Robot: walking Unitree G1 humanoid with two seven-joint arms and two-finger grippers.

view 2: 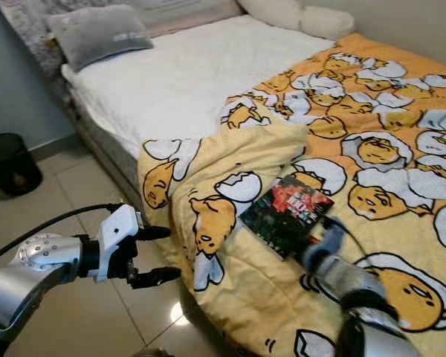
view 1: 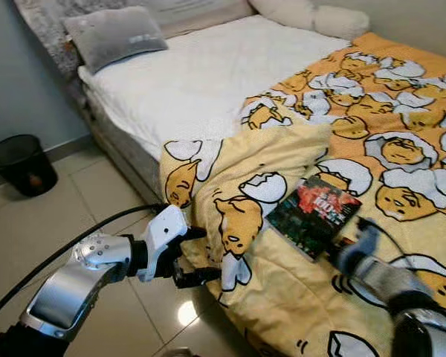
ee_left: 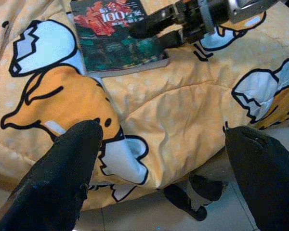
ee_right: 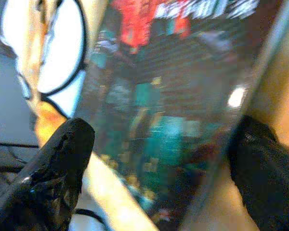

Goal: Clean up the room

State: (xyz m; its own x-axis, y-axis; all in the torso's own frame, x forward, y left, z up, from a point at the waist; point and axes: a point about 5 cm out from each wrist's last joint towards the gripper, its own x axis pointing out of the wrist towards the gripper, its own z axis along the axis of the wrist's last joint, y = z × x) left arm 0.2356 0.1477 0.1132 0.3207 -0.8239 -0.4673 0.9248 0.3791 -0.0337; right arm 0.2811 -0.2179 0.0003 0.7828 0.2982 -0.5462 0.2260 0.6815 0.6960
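Now ease right gripper (ee_left: 156, 30), fingers parted and empty, across book (view 1: 313, 212) edge; keep left gripper (view 1: 198, 255) open, empty, off blanket (view 1: 297, 149).

My two head eyes look forward and down from above onto the bed corner, both taking in the yellow quilt (view 1: 342, 223), the book (view 2: 286, 212) and the tiled floor (view 1: 97, 216), the right eye shifted slightly sideways. My left wrist camera looks along its fingers (ee_left: 62, 178) from beside the bed edge across the quilt to the book. My right wrist camera sits very near the book's cover (ee_right: 168, 110), blurred, so all four views share the book.
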